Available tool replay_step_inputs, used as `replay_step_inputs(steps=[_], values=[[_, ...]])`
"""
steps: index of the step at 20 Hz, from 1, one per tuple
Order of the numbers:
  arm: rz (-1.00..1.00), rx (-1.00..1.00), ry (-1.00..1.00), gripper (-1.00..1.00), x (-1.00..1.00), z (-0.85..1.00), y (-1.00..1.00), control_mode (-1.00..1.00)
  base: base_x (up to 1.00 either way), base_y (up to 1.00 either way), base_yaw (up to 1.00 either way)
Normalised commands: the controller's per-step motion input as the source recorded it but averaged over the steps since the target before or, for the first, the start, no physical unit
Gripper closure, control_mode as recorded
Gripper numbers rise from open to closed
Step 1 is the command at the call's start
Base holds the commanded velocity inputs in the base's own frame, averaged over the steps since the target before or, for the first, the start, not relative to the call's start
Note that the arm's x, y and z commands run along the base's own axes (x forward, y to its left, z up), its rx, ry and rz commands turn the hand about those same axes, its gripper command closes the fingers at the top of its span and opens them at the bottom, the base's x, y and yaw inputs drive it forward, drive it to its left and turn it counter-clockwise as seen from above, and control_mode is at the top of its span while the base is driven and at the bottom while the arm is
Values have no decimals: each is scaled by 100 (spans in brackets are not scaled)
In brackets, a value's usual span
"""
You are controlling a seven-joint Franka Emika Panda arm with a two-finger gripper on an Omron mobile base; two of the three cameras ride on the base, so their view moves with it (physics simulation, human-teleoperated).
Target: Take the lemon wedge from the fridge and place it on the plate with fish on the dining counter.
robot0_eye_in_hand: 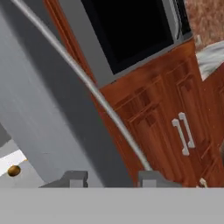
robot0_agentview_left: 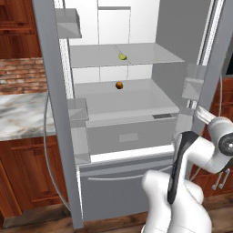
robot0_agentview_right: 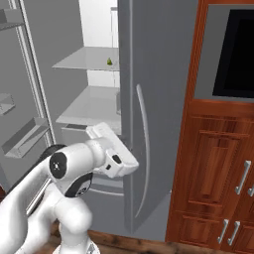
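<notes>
1. The gripper [robot0_eye_in_hand: 111,178] sits low in the hand view, its two grey finger tips [robot0_eye_in_hand: 72,178] standing apart with nothing between them; the jaws are partly spread and hold nothing.
2. Just beyond the finger tips runs the long curved silver handle [robot0_eye_in_hand: 94,92] of the fridge door [robot0_eye_in_hand: 39,109], crossing that view diagonally; whether the tips touch it cannot be told.
3. In the right base view the white hand [robot0_agentview_right: 113,154] is level with the lower part of that same handle, close beside the edge of the grey door.
4. The fridge [robot0_agentview_left: 123,118] stands with both doors swung open, white inside with grey shelves and door bins [robot0_agentview_left: 78,111].
5. A small round orange-brown ball [robot0_agentview_left: 119,85] lies on the middle shelf; the hand view catches it too, at its lower left.
6. The lemon wedge [robot0_agentview_left: 123,57] rests on the upper shelf, above the ball and slightly right of it, well apart from the gripper.
7. To the fridge's right are red-brown wood cabinets [robot0_agentview_right: 218,168] with silver pulls and a dark oven window [robot0_agentview_right: 235,54].
8. To the left, a marble counter [robot0_agentview_left: 22,113] meets a brick wall [robot0_agentview_left: 20,75].
</notes>
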Motion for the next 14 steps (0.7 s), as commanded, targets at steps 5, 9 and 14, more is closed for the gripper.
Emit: replay_step_inputs(steps=[5,9,14], values=[[-19,0,2,-100,-95,53,98,-100,0,0,0],[-20,-3,25,-100,-18,7,99,-100,0,0,0],[-9,-6,9,-100,66,0,34,-100,0,0,0]])
